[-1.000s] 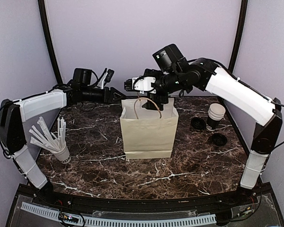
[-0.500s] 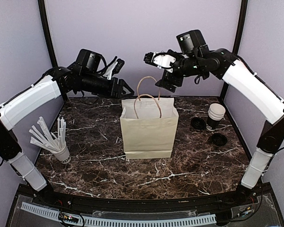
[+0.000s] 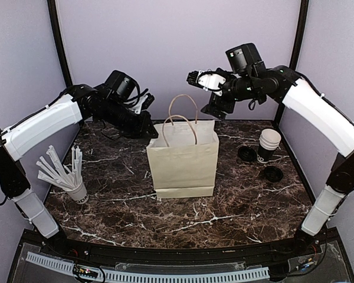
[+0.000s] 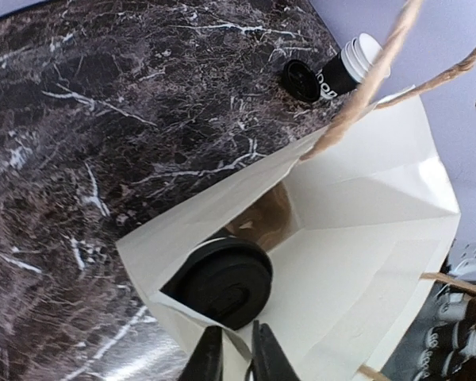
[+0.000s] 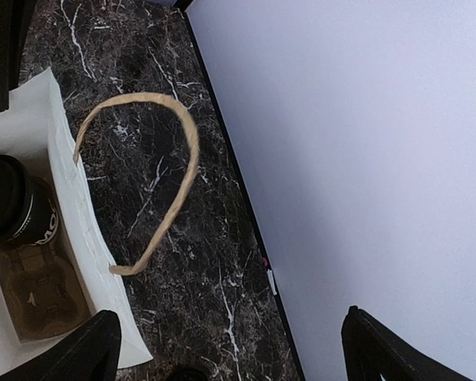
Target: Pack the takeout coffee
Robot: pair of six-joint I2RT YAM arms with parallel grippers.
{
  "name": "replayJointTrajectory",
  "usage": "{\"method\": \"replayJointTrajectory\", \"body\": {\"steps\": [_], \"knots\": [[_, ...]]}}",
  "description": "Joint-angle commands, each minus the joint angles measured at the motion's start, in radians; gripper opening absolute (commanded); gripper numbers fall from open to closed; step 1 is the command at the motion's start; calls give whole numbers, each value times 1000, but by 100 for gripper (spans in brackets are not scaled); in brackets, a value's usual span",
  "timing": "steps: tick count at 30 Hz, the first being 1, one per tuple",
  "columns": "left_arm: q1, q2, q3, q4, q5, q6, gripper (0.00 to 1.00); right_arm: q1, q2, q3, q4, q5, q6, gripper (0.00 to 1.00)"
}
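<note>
A coffee cup with a black lid (image 4: 226,282) stands inside the cream paper bag (image 3: 183,159), seated in a tan pulp tray (image 5: 36,290); the same cup (image 5: 12,210) shows from the right wrist. My left gripper (image 4: 236,361) is shut on the bag's left top rim (image 3: 148,131), with a fold of paper between its fingers. My right gripper (image 3: 214,105) hangs open above the bag's back right corner, holding nothing, near one rope handle (image 5: 166,159). In the right wrist view that gripper (image 5: 230,349) spans bare table and wall.
A stack of paper cups (image 3: 269,144) and two loose black lids (image 3: 246,154) (image 3: 274,174) sit at the right of the marble table (image 3: 236,206). A white cup of wrapped sticks (image 3: 76,191) stands at the left. The back wall is close behind the bag.
My left gripper has moved to the bag's left rim and shut on it, and the bag's top has shifted slightly left. The right gripper rose away from the bag and stays open.
</note>
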Motion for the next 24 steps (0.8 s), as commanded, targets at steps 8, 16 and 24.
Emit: {"method": "replayJointTrajectory", "body": {"steps": [8, 16, 24], "knots": [[-133, -108, -67, 77, -116, 136, 0, -101, -70, -17, 53, 19, 36, 99], [-266, -325, -390, 268, -289, 182, 0, -209, -114, -98, 23, -50, 30, 99], [-423, -539, -665, 470, -408, 148, 0, -266, -127, -205, 31, -55, 16, 99]]}}
